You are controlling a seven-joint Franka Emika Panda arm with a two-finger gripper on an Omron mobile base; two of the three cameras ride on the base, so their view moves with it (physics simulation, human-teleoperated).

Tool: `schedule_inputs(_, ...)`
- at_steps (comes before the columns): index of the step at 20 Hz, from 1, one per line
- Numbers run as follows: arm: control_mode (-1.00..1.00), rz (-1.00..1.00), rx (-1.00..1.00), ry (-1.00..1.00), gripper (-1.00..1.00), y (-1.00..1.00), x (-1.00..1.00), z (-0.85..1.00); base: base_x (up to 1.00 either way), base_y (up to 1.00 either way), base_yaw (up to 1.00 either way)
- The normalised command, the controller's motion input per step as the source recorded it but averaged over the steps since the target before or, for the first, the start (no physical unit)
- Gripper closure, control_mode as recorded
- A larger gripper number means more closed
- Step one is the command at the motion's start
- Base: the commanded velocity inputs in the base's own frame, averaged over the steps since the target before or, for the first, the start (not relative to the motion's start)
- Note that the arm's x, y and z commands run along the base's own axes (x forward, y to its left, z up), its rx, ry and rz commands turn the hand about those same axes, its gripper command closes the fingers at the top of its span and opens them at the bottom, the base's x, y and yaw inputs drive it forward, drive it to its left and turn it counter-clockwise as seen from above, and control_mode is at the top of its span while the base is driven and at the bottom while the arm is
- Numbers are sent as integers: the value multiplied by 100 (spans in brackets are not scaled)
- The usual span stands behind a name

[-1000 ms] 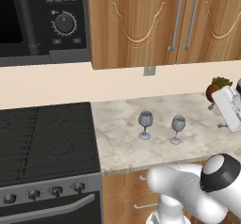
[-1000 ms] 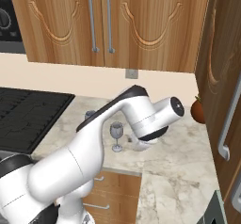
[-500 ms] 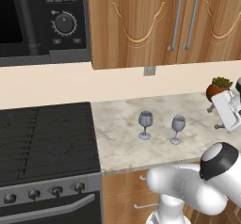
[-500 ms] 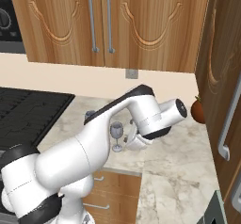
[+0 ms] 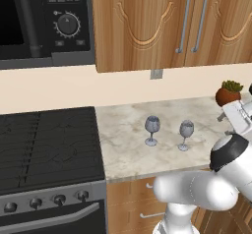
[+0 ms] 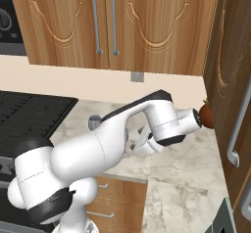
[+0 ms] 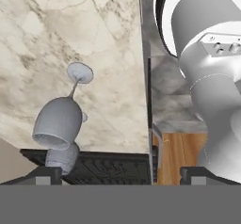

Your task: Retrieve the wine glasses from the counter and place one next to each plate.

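Observation:
Two grey-blue wine glasses stand upright on the marble counter (image 5: 123, 144), the left one (image 5: 152, 130) about a hand's width from the right one (image 5: 185, 135). My white hand (image 5: 235, 116) hovers over the counter's right end, to the right of both glasses. In the hand view the nearer glass (image 7: 59, 122) lies above the left fingertip (image 7: 44, 173), with the other glass (image 7: 62, 158) behind it. My gripper (image 7: 120, 176) is open, with nothing between the tips and no contact with either glass. My arm hides most of the glasses in the right base view. The plates are out of view.
A black stove (image 5: 49, 149) borders the counter on the left, under a microwave (image 5: 44, 21). A small potted plant (image 5: 229, 93) sits at the back right corner. A tall wooden cabinet (image 6: 230, 80) walls off the right side. Wall cabinets (image 5: 162, 21) hang above.
My elbow has risen and the forearm has swung across the right base view, covering the glass seen there before. The jaws stay wide, and the glasses have not moved.

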Motion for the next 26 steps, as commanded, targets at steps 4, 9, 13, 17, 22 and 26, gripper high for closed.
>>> schedule_inputs(4, -100, 1, 0, 2, -100, -1, 0, -17, 0, 0, 0)
schedule_inputs(9, -100, 0, 4, 9, -100, 6, 0, -25, 0, 0, 0)
schedule_inputs(13, -100, 0, 7, 11, -100, 9, 0, -17, 0, 0, 0)
schedule_inputs(17, -100, 0, 10, 9, -100, 6, 0, -11, 0, 0, 0)
schedule_inputs(22, -100, 0, 9, 6, -100, 11, 0, -12, 0, 0, 0)
schedule_inputs(26, -100, 0, 8, 6, -100, 27, 0, -12, 0, 0, 0)
